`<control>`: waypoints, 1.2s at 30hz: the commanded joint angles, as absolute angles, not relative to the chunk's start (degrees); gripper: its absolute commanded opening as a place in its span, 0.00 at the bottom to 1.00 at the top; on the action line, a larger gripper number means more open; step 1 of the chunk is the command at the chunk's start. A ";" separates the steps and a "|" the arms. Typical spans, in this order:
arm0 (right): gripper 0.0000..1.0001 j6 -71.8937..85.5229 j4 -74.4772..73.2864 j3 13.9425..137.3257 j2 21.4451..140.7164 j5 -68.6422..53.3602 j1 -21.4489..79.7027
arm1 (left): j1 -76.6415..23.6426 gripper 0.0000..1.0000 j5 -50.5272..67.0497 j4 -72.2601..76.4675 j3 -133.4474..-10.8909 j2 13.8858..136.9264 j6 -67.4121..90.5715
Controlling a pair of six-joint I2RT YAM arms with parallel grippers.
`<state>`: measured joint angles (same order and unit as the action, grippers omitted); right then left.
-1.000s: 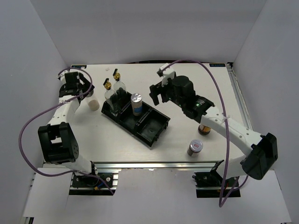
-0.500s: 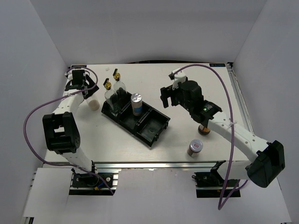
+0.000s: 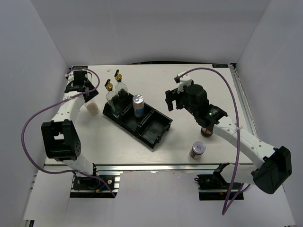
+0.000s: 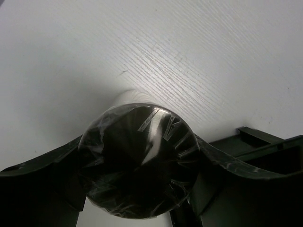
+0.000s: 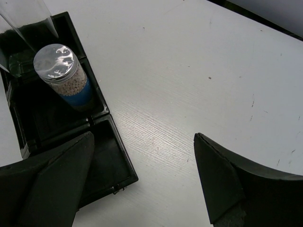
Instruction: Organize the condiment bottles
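Note:
A black three-compartment tray (image 3: 160,134) lies at the table's middle. Two clear glass bottles with gold spout caps (image 3: 113,92) stand in its far compartment. A silver-lidded shaker jar (image 3: 138,105) stands in the middle one and also shows in the right wrist view (image 5: 59,75). My left gripper (image 3: 88,98) is shut round a small white jar (image 3: 92,109), whose film-wrapped top (image 4: 137,165) looks dark between my fingers. My right gripper (image 3: 171,100) is open and empty above bare table right of the tray (image 5: 102,156). A jar with a red-marked lid (image 3: 198,149) stands at the near right.
A brown jar (image 3: 206,132) stands partly under my right forearm. White walls enclose the table on three sides. A metal rail (image 3: 156,166) runs along the near edge. Purple cables loop off both arms.
My left gripper has closed on the white jar, which shifted slightly toward me. My right gripper has drawn back to the right, away from the tray.

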<state>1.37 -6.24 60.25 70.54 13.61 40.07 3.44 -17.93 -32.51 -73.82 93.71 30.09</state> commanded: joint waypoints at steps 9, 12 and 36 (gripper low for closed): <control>0.89 3.16 -4.66 55.73 63.90 15.82 39.46 | 1.50 0.18 -20.74 -44.27 -72.25 71.20 34.19; 0.89 3.69 -4.40 53.88 62.06 16.08 39.03 | 0.88 0.18 -17.16 -47.36 -70.49 65.84 31.75; 0.89 3.16 -5.19 51.94 58.89 19.42 38.76 | -21.94 0.00 -7.61 -42.46 -61.34 56.77 34.19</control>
